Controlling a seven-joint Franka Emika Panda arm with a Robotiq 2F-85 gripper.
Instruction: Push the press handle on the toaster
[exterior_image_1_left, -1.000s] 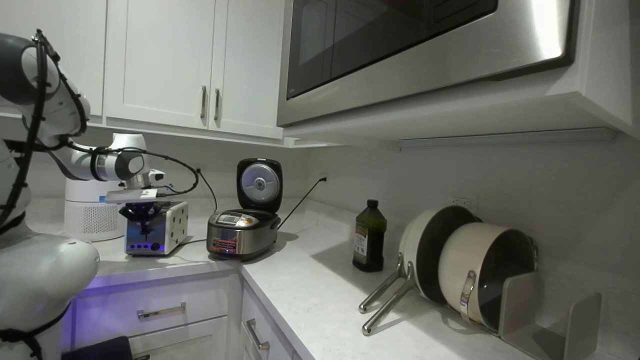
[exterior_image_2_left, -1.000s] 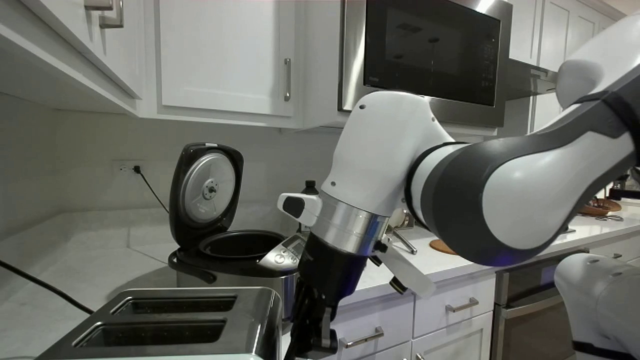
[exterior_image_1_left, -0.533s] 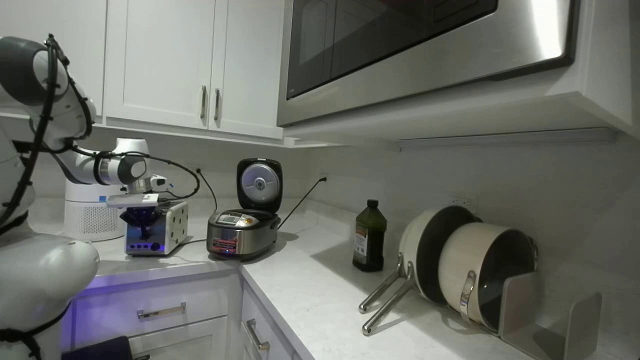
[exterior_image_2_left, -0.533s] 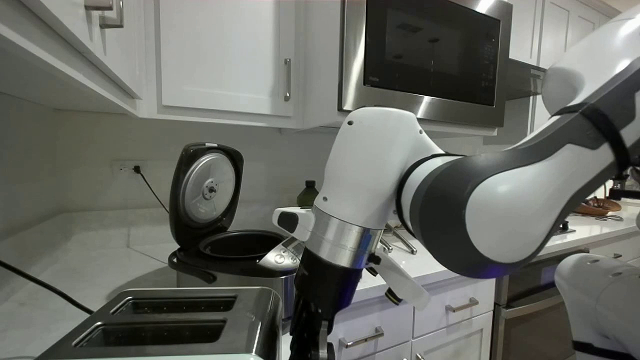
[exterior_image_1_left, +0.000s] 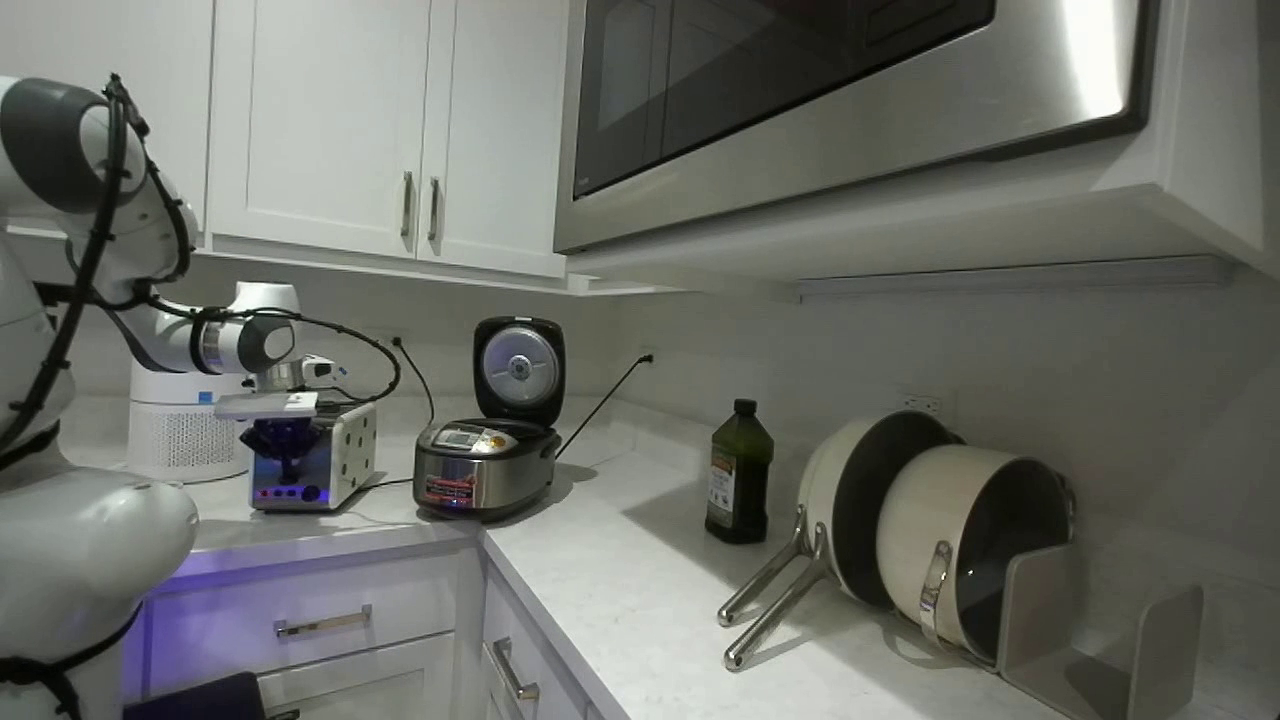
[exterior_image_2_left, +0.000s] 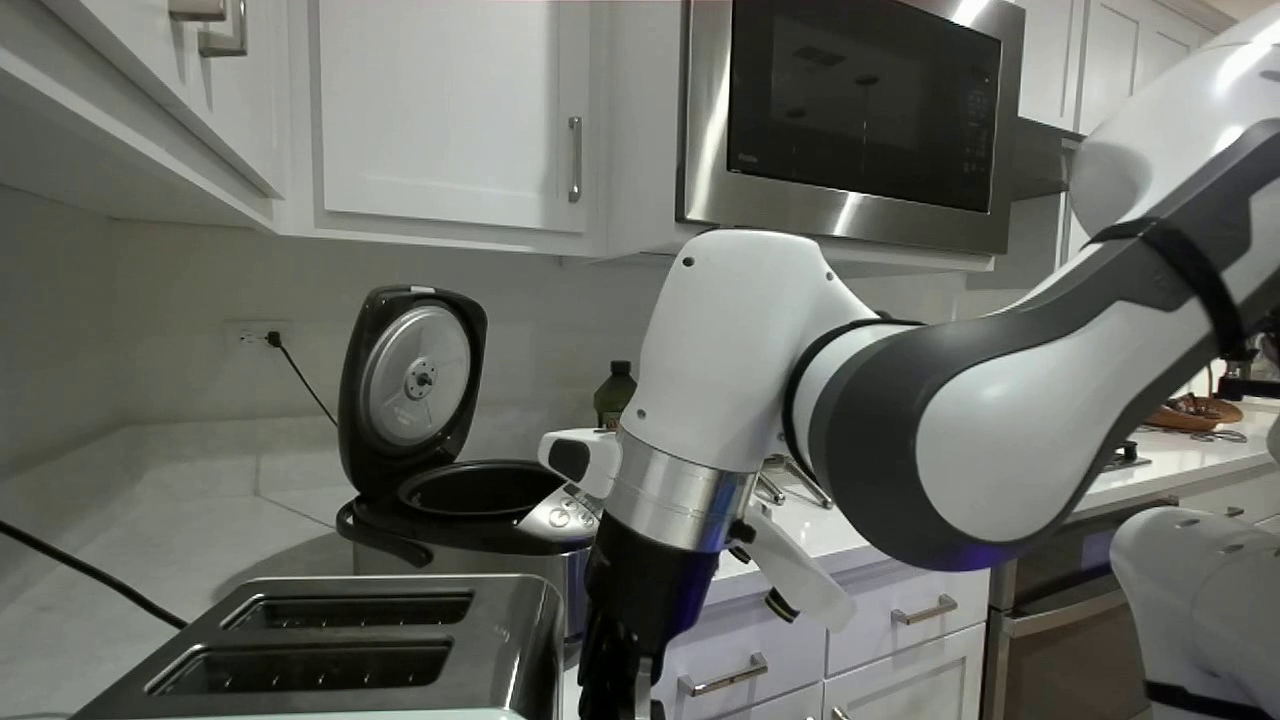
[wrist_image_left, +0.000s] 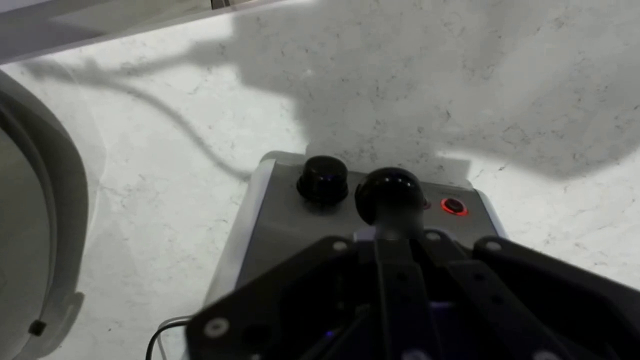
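The toaster (exterior_image_1_left: 357, 450) stands on the counter, its bluish-grey front facing the arm. Its steel top with two slots shows in an exterior view (exterior_image_2_left: 505, 630). In the wrist view I see its grey front panel (wrist_image_left: 280, 230), with a black dial (wrist_image_left: 324, 180) and a red-lit button (wrist_image_left: 454, 206). The round black press handle (wrist_image_left: 390, 187) sits low, near the panel's bottom edge. My gripper (wrist_image_left: 400, 225) is shut, its fingers together directly over the handle and hiding part of it; contact looks likely but is blurred. The gripper (exterior_image_1_left: 289, 470) also shows before the toaster's front.
A steel cooker (exterior_image_1_left: 485, 475) with its black lid open stands beside the toaster, also in an exterior view (exterior_image_2_left: 415, 380). A white cylindrical appliance (exterior_image_1_left: 190, 430) stands behind. A bottle (exterior_image_1_left: 740, 480) and cream pans (exterior_image_1_left: 925, 540) stand farther along. Cabinets (exterior_image_1_left: 330, 130) hang above.
My arm and gripper have moved down along the toaster's front, more slowly in the last half second. A red light now shows on the toaster's front panel. The toaster stays in place.
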